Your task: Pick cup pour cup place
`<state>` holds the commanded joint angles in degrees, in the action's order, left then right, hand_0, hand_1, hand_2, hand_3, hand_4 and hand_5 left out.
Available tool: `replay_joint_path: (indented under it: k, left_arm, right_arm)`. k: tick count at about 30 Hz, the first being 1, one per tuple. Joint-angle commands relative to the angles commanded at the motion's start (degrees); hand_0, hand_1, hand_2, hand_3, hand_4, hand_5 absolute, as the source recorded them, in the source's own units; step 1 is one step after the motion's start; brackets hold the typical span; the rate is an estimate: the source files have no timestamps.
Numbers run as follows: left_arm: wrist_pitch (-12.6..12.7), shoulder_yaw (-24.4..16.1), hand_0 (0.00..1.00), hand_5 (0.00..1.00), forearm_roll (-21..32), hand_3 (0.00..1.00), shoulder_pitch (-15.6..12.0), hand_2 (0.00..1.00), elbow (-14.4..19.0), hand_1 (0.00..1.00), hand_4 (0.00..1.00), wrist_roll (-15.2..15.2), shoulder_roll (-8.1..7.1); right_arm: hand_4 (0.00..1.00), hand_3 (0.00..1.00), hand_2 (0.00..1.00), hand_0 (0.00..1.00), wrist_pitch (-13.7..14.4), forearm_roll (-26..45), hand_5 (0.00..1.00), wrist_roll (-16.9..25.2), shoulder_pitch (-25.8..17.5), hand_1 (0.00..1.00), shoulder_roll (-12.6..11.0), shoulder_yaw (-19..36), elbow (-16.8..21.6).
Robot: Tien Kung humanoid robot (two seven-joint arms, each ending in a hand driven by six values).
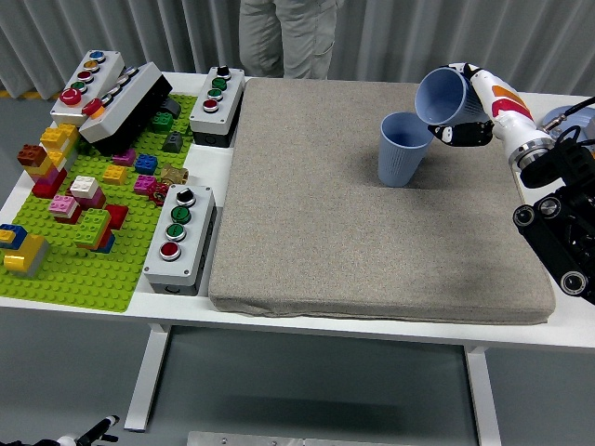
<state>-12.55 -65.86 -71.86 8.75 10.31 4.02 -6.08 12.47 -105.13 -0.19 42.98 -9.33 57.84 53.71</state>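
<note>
The standing cup (403,149) served as the landmark: a blue cup upright on the grey mat (372,242), toward the mat's far right part, its mouth open upward. Just above and to the right of it the right hand (465,119) gripped a second blue cup, the held cup (440,96), with its fingers wrapped around the cup's lower body. The relation that mattered was the tilt of that held cup over the standing one: its long axis lay slanted, base toward the hand on the right and mouth turned leftward and somewhat down, the rim hanging over the right edge of the standing cup's mouth, very near it, though whether the two rims touched could not be told from this view. I judge the pour to be the step in hand, and that the mouth would want to sit squarely over the opening below for anything to fall inside; no contents could be seen in either cup. The right arm was the only one near the standing cup; the left hand was only partly in sight, at the bottom left edge of the view. A person (284,37) stood beyond the tabletop (214,167), well to the left of the standing cup, hands not visible.
</note>
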Motion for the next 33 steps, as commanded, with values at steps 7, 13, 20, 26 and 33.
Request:
replay_joint_path:
  k: [7,13,20,26,33]
  left_arm:
    - [0.0,-0.1,0.823,0.998,-0.1,0.815,0.0,0.882,0.0,0.824,0.642,0.0,-0.04]
    - [0.0,-0.2,0.824,0.998,-0.2,0.815,-0.1,0.882,0.0,0.825,0.642,0.0,-0.06]
    - [0.0,-0.3,0.825,0.998,-0.3,0.815,-0.2,0.883,0.0,0.825,0.644,0.0,-0.1]
    - [0.0,-0.2,0.825,0.998,-0.2,0.815,-0.1,0.883,0.0,0.826,0.643,0.0,-0.13]
    - [0.1,-0.3,0.826,0.998,-0.3,0.816,-0.1,0.883,0.0,0.826,0.643,0.0,-0.14]
  right_arm:
    - [0.713,0.676,0.566,0.782,0.6,-2.2,0.08,-0.1,0.7,0.674,-0.9,-1.7,-0.6]
    - [0.712,0.673,0.562,0.781,1.1,-3.1,0.081,-0.4,0.8,0.673,-1.3,-3.0,-0.7]
    - [0.714,0.672,0.561,0.785,1.9,-4.3,0.081,-0.9,1.2,0.672,-1.5,-4.6,-0.7]
    - [0.714,0.671,0.561,0.785,2.3,-4.3,0.079,-1.1,1.5,0.671,-1.7,-5.3,-1.2]
    - [0.714,0.679,0.576,0.793,2.2,-4.5,0.079,-1.0,1.7,0.688,-1.8,-6.0,-1.2]
